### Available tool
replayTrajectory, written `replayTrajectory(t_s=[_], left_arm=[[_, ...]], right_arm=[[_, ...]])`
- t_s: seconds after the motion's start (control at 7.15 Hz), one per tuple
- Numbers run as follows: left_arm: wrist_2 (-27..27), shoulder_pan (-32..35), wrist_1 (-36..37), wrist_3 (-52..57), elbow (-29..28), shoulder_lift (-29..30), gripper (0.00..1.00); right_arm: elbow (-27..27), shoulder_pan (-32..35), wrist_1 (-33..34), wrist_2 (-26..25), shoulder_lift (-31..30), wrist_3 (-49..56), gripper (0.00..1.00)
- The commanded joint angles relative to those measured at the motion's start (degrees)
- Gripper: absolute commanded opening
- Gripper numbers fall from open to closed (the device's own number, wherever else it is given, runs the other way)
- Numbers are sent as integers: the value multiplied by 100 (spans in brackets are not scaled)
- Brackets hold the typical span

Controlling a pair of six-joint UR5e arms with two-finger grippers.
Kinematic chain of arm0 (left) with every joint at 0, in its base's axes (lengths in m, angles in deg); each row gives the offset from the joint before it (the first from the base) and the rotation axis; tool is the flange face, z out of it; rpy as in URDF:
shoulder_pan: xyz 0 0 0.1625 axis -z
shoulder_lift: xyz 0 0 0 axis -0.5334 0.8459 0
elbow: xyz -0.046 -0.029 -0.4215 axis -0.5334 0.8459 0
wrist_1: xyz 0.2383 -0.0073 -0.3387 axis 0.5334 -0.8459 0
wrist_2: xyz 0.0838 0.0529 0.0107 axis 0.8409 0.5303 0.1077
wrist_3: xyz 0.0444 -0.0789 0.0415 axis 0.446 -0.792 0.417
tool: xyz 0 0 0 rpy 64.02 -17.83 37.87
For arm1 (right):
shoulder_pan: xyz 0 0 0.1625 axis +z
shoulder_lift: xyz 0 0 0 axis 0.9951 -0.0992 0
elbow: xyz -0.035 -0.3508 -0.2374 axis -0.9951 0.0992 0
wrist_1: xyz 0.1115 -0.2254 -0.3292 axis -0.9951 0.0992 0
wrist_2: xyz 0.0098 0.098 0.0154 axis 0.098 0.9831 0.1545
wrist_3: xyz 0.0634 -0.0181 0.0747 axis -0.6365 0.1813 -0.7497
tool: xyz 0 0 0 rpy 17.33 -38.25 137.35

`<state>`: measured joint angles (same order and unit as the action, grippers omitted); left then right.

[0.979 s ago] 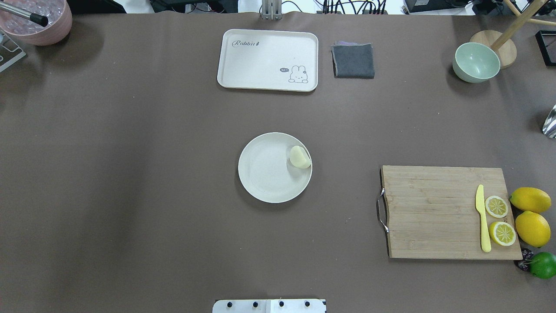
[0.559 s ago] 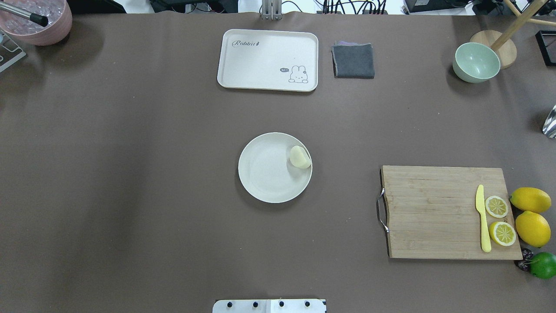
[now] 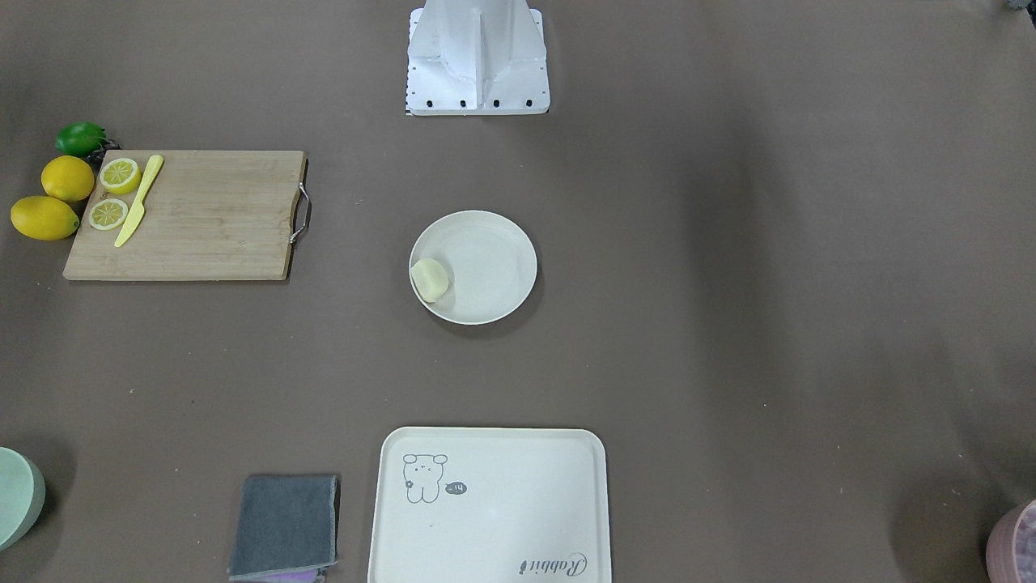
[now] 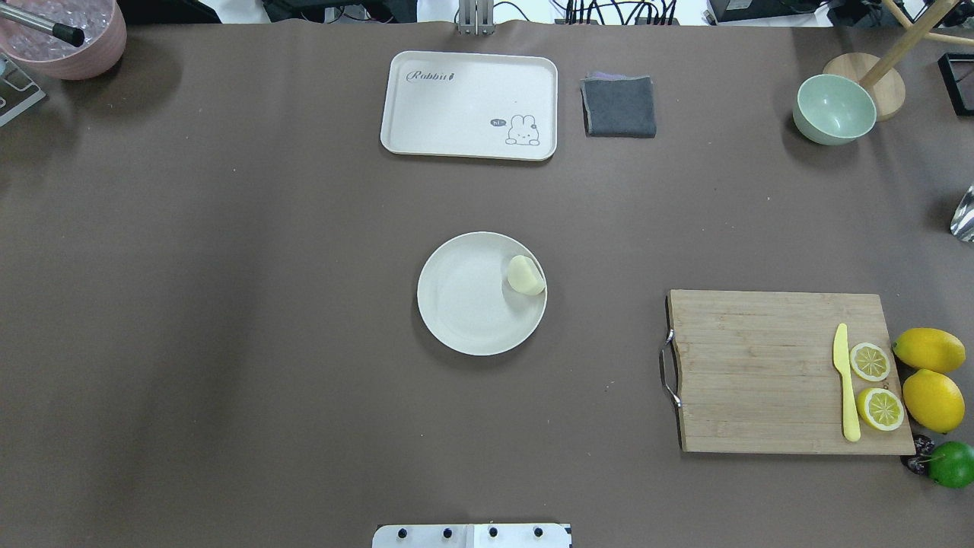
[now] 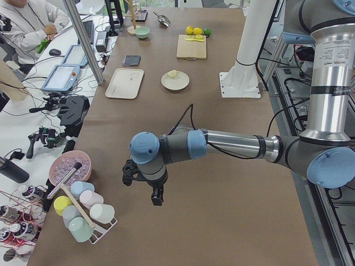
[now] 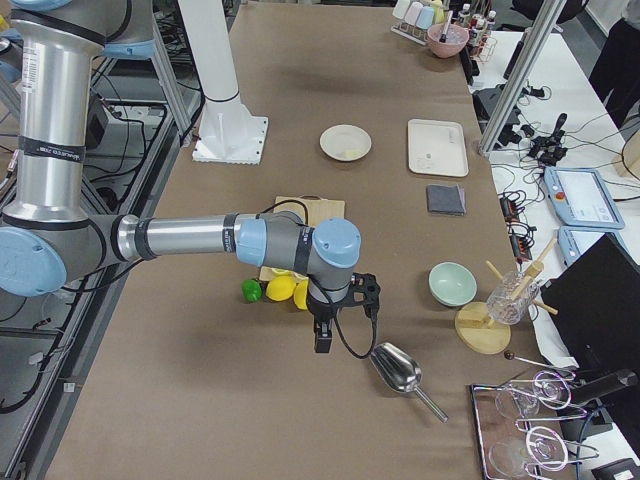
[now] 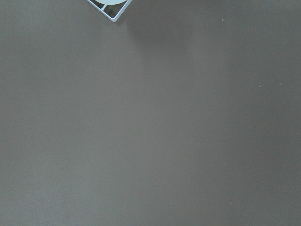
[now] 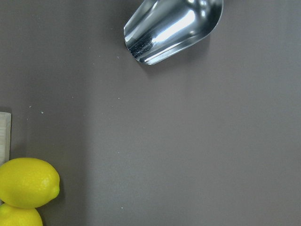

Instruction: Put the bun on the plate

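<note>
Bun (image 4: 525, 275): laid on plate (image 4: 456, 320), at its rim.
Left gripper (image 5: 157, 198): well apart from plate; opening cannot be told.
Right gripper (image 6: 322, 340): also well apart from plate; opening cannot be told.

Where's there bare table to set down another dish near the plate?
The widest bare stretch is on the robot's left of the plate, out to the pink bowl. Also free: between plate and tray, and plate and cutting board. Crowded by the lemons.

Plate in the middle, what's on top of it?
One small pale bun lies on the plate, close to its rim. The rest looks bare. The bit of plate under the bun is hidden.
</note>
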<state>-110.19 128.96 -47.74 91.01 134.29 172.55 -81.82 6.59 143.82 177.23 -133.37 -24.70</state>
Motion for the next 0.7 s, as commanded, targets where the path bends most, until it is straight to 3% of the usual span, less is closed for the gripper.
replayTrajectory(t_s=[0.0, 0.56], left_arm=[[-2, 5, -7, 0, 27, 1, 98], [-2, -4, 2, 17, 132, 1, 98]], right_arm=[[-1, 7, 4, 1, 0, -1, 100], [-1, -2, 4, -8, 0, -10, 100]])
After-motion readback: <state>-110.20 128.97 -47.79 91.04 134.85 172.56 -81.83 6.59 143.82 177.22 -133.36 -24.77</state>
